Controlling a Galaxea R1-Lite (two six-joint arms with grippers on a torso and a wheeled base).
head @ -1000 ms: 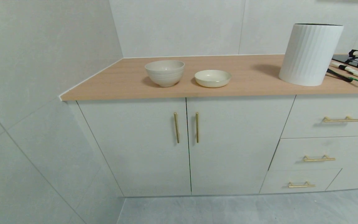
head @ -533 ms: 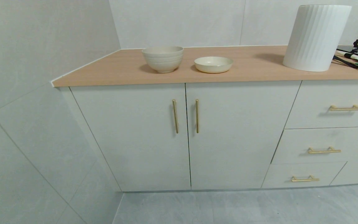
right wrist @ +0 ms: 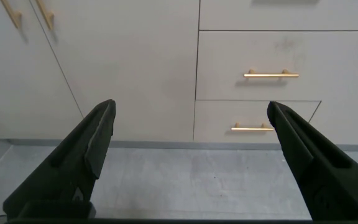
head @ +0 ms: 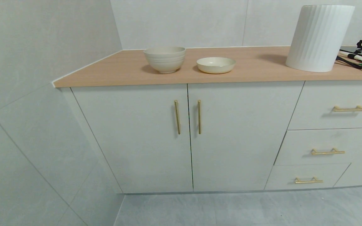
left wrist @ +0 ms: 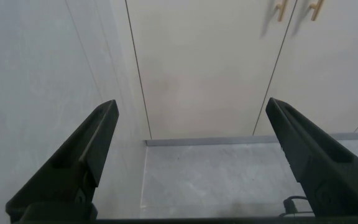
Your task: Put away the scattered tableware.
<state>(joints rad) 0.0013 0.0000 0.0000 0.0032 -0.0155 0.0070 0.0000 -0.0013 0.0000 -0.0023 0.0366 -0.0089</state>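
A deep bowl (head: 164, 59) and a shallow dish (head: 216, 64) are seen standing upright on the wooden surface (head: 256, 67), near each other but not touching, above the two closed cabinet doors (head: 137, 135). Further to the right a tall white ribbed container (head: 320, 37) is placed, and just beside it some thin utensils (head: 355, 61) are laid. The left end effector (left wrist: 190, 107) is held wide apart and empty, low before the cabinet, over the floor (left wrist: 216, 180). The right end effector (right wrist: 190, 107) is likewise spread wide and empty, in front of the closed drawers (right wrist: 278, 56).
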